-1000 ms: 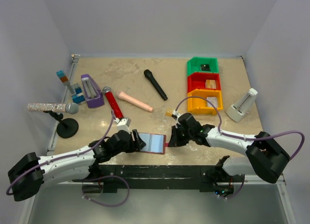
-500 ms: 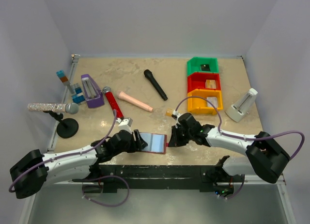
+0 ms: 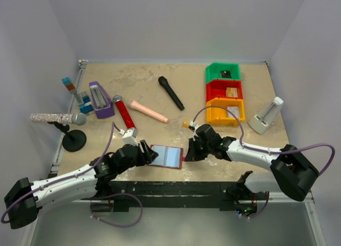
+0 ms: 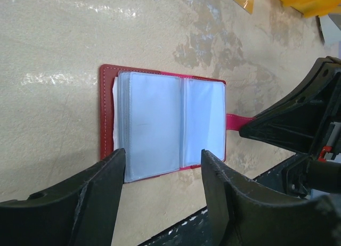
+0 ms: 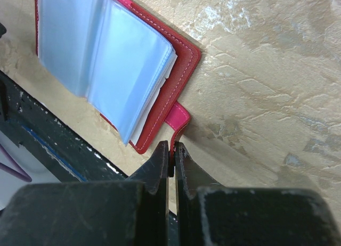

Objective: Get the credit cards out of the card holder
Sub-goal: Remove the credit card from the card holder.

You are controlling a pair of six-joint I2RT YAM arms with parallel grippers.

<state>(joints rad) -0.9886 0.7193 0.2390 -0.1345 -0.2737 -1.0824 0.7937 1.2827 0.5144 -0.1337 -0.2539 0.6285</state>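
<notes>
The dark red card holder [image 3: 167, 156] lies open on the table near the front edge, its pale blue sleeves [image 4: 160, 131] facing up. No card shows inside the sleeves. My right gripper [image 3: 188, 153] is shut on the holder's red tab [image 5: 179, 118] at its right side, with its tips [image 5: 171, 148] low on the table. My left gripper [image 3: 146, 152] is open and empty at the holder's left end, its jaws spread wide over the holder's near edge [image 4: 165, 160]. A black card [image 3: 226, 74] lies in the green bin, a tan card [image 3: 232, 91] in the red bin, and another tan card [image 3: 186, 123] on the table.
Green [image 3: 222, 65], red [image 3: 215, 90] and yellow [image 3: 215, 114] bins stand at back right, with a white stand [image 3: 266, 116] beside them. A black microphone [image 3: 171, 93], a red microphone [image 3: 125, 113], a pink tube [image 3: 148, 111], a purple box [image 3: 100, 99] and a glitter microphone on a stand [image 3: 56, 118] lie to the left. The black table edge [image 3: 176, 187] runs just below the holder.
My left gripper has risen a little at the holder's left end. The right gripper and the holder have stayed put.
</notes>
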